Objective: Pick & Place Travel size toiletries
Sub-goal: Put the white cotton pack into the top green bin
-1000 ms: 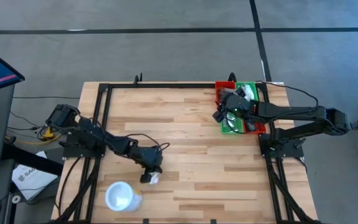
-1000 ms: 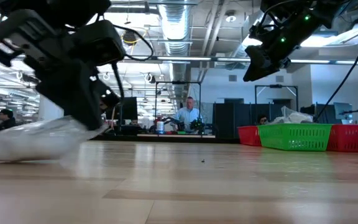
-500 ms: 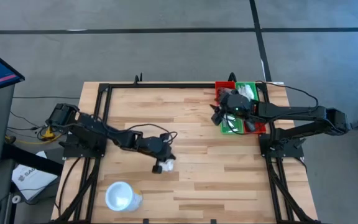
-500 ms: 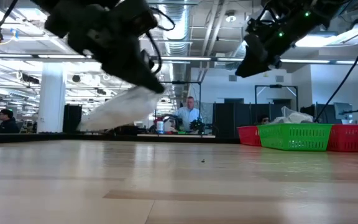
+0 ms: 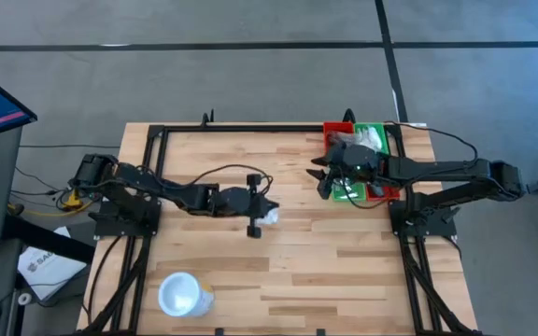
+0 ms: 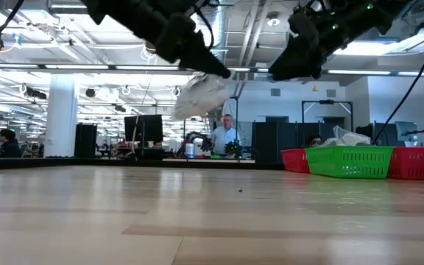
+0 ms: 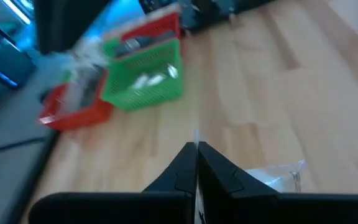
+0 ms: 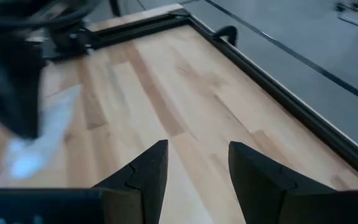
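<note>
Clear sachet (image 5: 269, 217) with white contents is hanging above the middle of the table (image 5: 297, 271), pinched in the left gripper (image 5: 261, 216), whose fingers are pressed fully together on it. In the low view the sachet (image 6: 201, 96) is dangling well clear of the wood. Right gripper (image 5: 322, 178) is hovering near the left edge of the green basket (image 5: 344, 191), fingers parted and holding nothing. Red baskets (image 5: 332, 135) are sitting on either side of the green one. White cup (image 5: 179, 295) is standing near the table's front edge, well apart.
</note>
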Action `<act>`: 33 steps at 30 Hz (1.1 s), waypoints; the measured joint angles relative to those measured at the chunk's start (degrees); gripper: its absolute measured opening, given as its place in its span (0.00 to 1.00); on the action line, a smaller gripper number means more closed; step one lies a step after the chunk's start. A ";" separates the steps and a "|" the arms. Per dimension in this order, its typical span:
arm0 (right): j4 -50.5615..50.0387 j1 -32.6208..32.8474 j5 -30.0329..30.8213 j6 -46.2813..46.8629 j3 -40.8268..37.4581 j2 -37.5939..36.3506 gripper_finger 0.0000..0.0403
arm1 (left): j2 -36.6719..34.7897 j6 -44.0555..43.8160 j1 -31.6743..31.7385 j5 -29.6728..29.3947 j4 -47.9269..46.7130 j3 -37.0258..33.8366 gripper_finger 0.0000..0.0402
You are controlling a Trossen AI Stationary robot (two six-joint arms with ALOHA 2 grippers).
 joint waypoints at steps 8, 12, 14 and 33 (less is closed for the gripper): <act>3.70 5.64 -0.04 0.00 -0.02 0.00 0.39 | -0.02 7.45 2.21 -3.97 0.60 4.74 0.00; 5.51 7.54 -0.15 0.00 -0.02 0.00 0.39 | -0.02 10.25 3.21 -4.26 1.36 6.66 0.00; 6.73 8.22 -0.15 0.00 -0.02 0.00 0.39 | -0.02 11.74 3.62 -4.27 2.75 7.17 0.00; 22.84 9.21 -4.31 0.15 -0.09 9.57 0.39 | -0.02 14.79 5.70 -4.23 10.37 7.31 0.00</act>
